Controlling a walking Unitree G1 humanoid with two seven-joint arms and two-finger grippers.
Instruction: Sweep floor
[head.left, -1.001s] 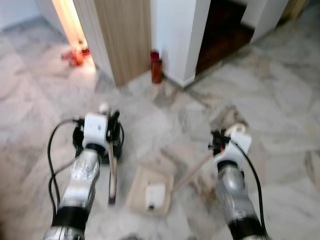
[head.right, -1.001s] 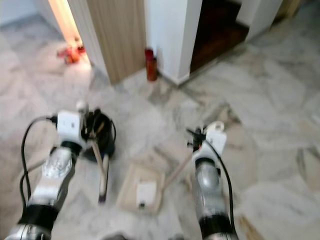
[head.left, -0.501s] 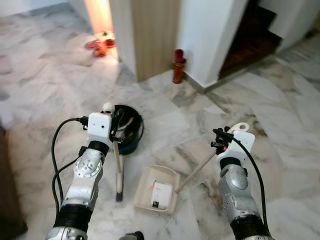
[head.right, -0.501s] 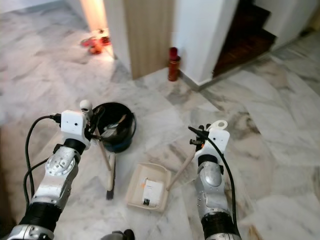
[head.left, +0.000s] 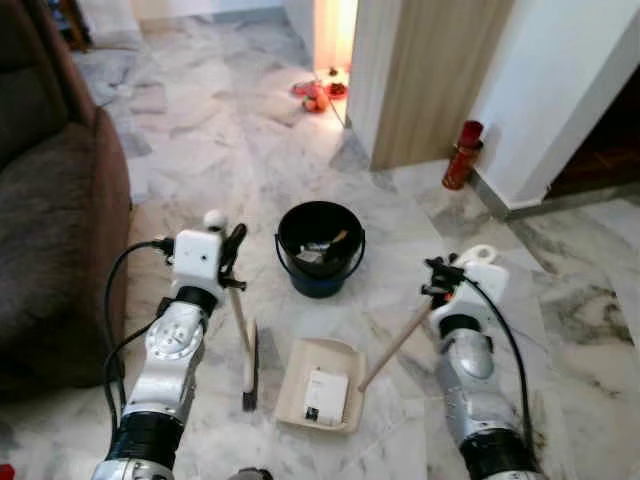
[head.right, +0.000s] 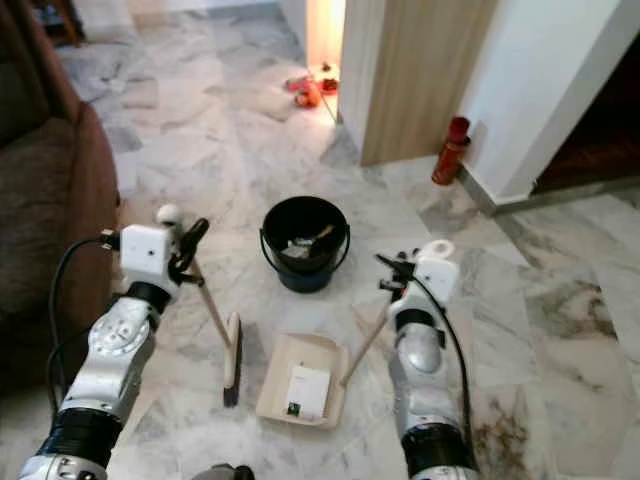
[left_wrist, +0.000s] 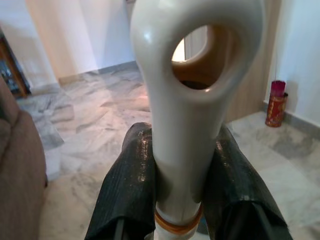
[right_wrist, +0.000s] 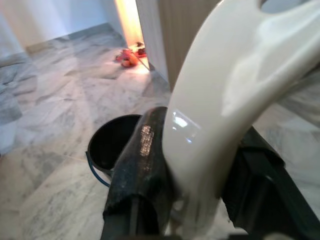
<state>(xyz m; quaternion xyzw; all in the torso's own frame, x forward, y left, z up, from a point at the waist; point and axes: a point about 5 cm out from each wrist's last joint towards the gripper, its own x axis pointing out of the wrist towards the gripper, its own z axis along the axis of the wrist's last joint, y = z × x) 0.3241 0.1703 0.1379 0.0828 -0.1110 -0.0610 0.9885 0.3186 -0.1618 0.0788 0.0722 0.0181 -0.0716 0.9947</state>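
A brown sofa (head.left: 50, 190) stood beside the left gripper (head.left: 232, 262), and a red canister (head.left: 461, 155) stood by the wall beyond the right gripper (head.left: 437, 280). Ahead of and between the grippers sat a black bucket (head.left: 320, 245) holding debris too small to identify; nearer, the beige dustpan (head.left: 320, 385) held a white card. The left gripper pinched the broom (head.left: 247, 350) handle, its bristles on the marble floor (head.left: 200, 130), and the right gripper pinched the dustpan handle (head.left: 395, 345).

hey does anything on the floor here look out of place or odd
Mostly tidy. A white card or packet lies in the dustpan, big for sweepings. Some red and orange items sit loose on the floor by the lit doorway. The bucket stands upright and holds some debris. Nothing looks spilled.
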